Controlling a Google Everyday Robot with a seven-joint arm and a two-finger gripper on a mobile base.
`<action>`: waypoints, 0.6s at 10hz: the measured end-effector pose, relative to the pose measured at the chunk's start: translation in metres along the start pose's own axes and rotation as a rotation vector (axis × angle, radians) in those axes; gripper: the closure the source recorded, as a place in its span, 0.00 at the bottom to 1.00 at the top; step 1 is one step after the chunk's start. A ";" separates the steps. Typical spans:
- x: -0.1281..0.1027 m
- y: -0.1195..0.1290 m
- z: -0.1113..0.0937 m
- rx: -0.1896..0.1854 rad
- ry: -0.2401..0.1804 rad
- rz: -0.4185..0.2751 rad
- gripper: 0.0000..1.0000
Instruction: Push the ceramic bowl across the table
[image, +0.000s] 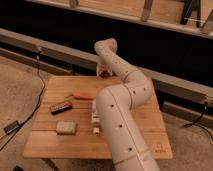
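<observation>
End effector (103, 74) at far edge of desk (145, 125), mostly hidden behind your white arm (120, 110); cannot tell its state. Ceramic bowl (105, 75) only a dark reddish sliver at far desk edge, right by end effector; contact unclear. On desk, left of arm: orange tool (82, 96) nearest far edge, dark flat item (61, 107) closer in, pale sponge-like block (66, 128) closest to near edge. White item (94, 116) just beside arm.
</observation>
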 end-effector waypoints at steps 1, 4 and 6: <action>-0.003 0.003 0.000 0.001 -0.003 -0.010 0.35; -0.009 0.008 -0.003 0.000 -0.014 -0.029 0.35; -0.010 0.010 -0.005 -0.005 -0.016 -0.038 0.35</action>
